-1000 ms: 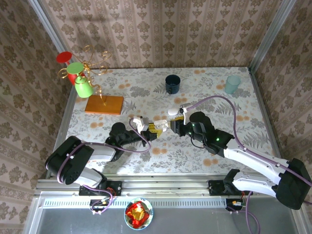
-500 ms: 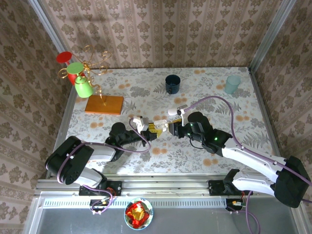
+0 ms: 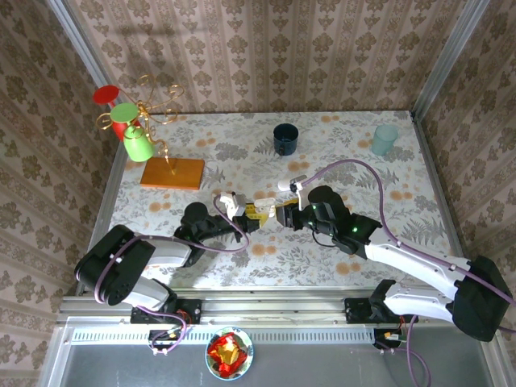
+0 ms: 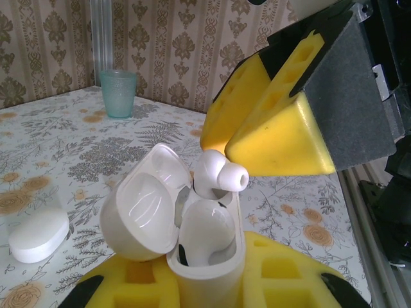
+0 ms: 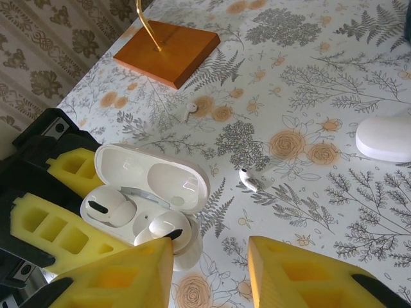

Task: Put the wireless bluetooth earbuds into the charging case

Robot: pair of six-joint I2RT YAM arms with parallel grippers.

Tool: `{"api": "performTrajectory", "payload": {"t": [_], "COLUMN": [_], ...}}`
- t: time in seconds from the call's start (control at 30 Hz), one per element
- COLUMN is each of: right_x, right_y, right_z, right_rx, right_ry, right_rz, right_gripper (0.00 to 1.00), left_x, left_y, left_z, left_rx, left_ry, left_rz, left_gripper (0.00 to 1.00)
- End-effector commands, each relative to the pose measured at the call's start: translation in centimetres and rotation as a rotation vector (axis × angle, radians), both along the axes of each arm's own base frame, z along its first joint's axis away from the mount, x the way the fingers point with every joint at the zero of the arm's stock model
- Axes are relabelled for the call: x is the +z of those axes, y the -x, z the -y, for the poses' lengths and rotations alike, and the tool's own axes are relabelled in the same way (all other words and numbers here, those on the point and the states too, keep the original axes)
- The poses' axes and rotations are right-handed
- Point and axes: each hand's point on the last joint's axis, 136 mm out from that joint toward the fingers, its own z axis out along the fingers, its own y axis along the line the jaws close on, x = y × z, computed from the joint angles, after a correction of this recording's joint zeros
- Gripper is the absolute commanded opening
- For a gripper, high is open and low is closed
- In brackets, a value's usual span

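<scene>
Gripping the open charging case (image 5: 154, 183) between clenched pads, the left claw (image 3: 244, 211) holds it with the lid tipped back. One earbud (image 5: 106, 208) sits deep in its socket, and a second earbud (image 5: 168, 226) rests tilted in the other socket, its tip poking up. The right claw (image 5: 210, 253) hovers just over that bud, fingers parted and grasping nothing. On the flowered table (image 5: 308, 77) a loose earbud (image 5: 249, 181) lies near the case, a farther earbud (image 5: 189, 110) lies toward the wooden base (image 5: 168, 52), and a closed white case (image 5: 385, 138) sits well apart
</scene>
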Motion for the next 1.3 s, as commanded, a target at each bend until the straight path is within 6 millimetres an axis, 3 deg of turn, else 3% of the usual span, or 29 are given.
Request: {"api": "performTrajectory", "payload": {"t": [0.0,1.07,1.27], "right_x": [0.6,0.1,0.9], "right_y": [0.1,0.0,0.3], "right_z": [-0.8,-1.9,-2.4], "right_rx": [0.026,0.047,0.075], "right_ry": [-0.015,-0.018,-0.038], "right_rz": [0.004,-0.012,0.002], "right_gripper": [0.38,0.53,0.55], "left_x": [2.3,1.6,1.4], "left_y": [0.0,0.1,0.1], "left_z": [0.1,-0.5,-0.6], "left_rx": [-0.011,-0.008,-0.003], "left_ry": [0.052,0.032,0.027], "left_rz": [0.072,0.105,0.114], "left_gripper": [0.00,0.00,0.00]}}
